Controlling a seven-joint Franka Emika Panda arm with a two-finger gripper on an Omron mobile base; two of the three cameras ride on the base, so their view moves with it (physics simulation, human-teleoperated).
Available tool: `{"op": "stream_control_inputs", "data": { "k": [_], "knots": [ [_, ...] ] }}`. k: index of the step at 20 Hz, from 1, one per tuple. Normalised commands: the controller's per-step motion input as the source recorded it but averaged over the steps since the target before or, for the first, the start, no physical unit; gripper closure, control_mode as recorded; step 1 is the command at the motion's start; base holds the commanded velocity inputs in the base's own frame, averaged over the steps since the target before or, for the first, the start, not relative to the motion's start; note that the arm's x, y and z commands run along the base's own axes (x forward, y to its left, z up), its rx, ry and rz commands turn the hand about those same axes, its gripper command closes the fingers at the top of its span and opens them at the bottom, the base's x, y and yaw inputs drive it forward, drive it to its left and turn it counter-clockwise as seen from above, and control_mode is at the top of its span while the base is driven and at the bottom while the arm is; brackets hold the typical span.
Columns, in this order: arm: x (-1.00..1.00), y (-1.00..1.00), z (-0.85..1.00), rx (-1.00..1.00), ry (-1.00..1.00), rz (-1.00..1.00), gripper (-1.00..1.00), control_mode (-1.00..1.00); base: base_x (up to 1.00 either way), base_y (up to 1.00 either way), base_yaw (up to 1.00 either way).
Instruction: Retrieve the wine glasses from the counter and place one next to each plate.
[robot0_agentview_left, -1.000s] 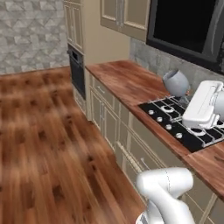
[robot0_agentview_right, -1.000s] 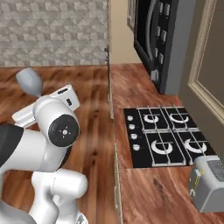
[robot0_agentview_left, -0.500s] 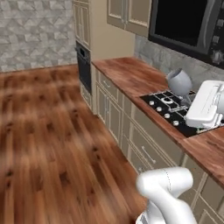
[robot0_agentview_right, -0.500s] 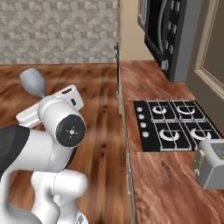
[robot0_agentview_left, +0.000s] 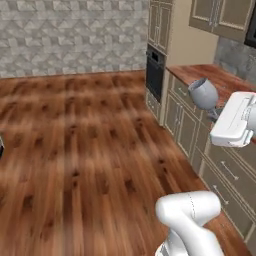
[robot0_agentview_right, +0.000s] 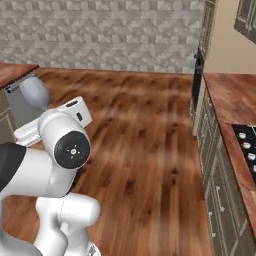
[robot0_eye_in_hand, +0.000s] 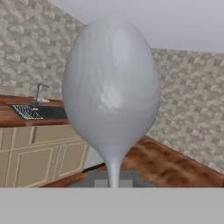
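One of the wine glasses, a blue-grey goblet, is carried in the air with my gripper shut on its stem. In the right base view the same glass shows at the left, above the white hand. The hand view has its rounded bowl close up, and the thin stem runs down into my gripper. The reddish-brown counter runs along the right, behind the glass. The plates are out of view.
A built-in oven stands at the counter's far end. A stove top lies on the counter at the right. Open wooden floor spreads left to a stone-tiled wall. Another counter with a sink lies ahead of the hand.
Both base views have swung with the base: the stove has slid out of the left view and more floor and wall show. The glass stays in the shut gripper.
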Motion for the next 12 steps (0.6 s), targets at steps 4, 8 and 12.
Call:
{"op": "stream_control_inputs", "data": {
  "k": [4,8,12],
  "knots": [
    [0.00,0.00,0.00,0.00,0.00,0.00,1.00,1.00,0.26,0.16,0.75],
    [0.00,0.00,0.00,0.00,0.00,0.00,1.00,1.00,0.34,0.09,0.76],
    [0.00,0.00,0.00,0.00,0.00,0.00,1.00,1.00,0.86,-0.09,0.66]
  ]
}}
